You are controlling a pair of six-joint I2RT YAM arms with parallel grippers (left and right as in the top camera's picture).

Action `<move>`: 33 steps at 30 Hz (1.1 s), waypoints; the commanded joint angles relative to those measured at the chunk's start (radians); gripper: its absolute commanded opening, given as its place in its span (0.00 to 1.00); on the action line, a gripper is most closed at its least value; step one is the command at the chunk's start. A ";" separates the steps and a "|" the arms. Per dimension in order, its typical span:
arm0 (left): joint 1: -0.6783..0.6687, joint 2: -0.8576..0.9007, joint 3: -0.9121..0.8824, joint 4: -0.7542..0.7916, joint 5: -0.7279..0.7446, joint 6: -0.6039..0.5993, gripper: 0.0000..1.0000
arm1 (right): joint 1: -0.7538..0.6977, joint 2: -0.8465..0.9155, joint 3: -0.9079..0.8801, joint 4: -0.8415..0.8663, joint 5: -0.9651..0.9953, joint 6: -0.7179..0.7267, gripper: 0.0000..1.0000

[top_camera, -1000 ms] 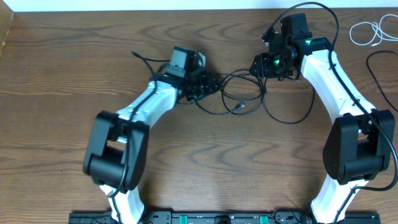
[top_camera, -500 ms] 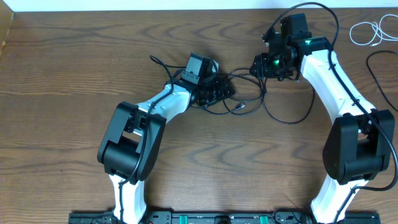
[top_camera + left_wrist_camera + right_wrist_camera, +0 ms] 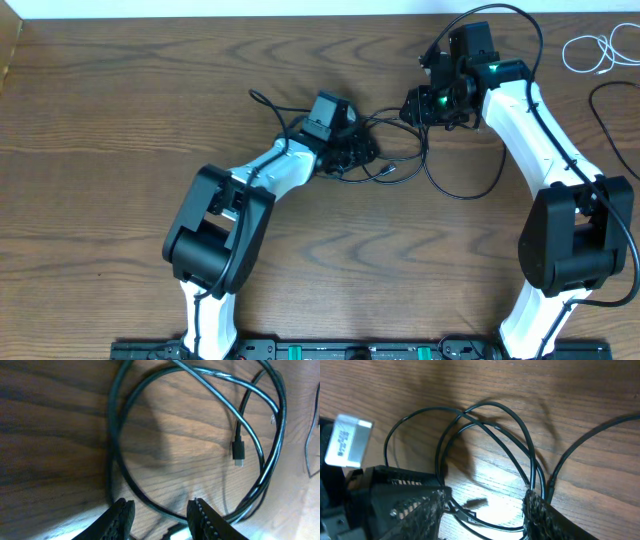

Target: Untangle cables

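1. The thin black looped cables (image 3: 111, 440) lie tangled on the brown wooden surface (image 3: 120, 120), upper centre of the overhead view. A coiled white cable (image 3: 590, 50) sits apart, upper right.
2. The left gripper (image 3: 161, 517) stands parted, with one strand running between its fingers, apparently unpinched.
3. The right gripper (image 3: 485, 505) is parted too, with strands crossing its gap.
4. These cords look light, limp and springy. Take one near its small black plug (image 3: 238, 453), where it should slide free.
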 commanded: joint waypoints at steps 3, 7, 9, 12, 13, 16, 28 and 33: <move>-0.020 0.012 -0.003 0.082 -0.095 -0.014 0.41 | 0.003 -0.001 -0.002 0.000 -0.010 0.011 0.50; -0.021 0.013 -0.003 0.122 -0.096 -0.032 0.41 | 0.003 -0.001 -0.002 -0.002 -0.010 0.011 0.50; -0.027 0.019 -0.003 0.121 -0.100 -0.035 0.41 | 0.003 -0.001 -0.002 -0.004 -0.010 0.011 0.50; -0.044 0.047 -0.003 0.122 -0.099 -0.035 0.41 | 0.003 -0.001 -0.002 -0.003 -0.010 0.010 0.50; -0.048 0.056 -0.003 0.124 -0.099 -0.035 0.41 | 0.003 -0.001 -0.002 -0.004 -0.010 0.011 0.50; -0.053 0.069 -0.003 0.126 -0.103 -0.034 0.35 | 0.003 -0.001 -0.002 -0.005 -0.010 0.010 0.50; -0.012 -0.047 -0.003 0.116 0.018 0.107 0.07 | 0.003 0.000 -0.002 -0.006 -0.010 0.004 0.47; -0.011 -0.158 -0.003 0.082 0.019 0.114 0.07 | 0.003 0.000 -0.002 -0.018 -0.039 0.005 0.45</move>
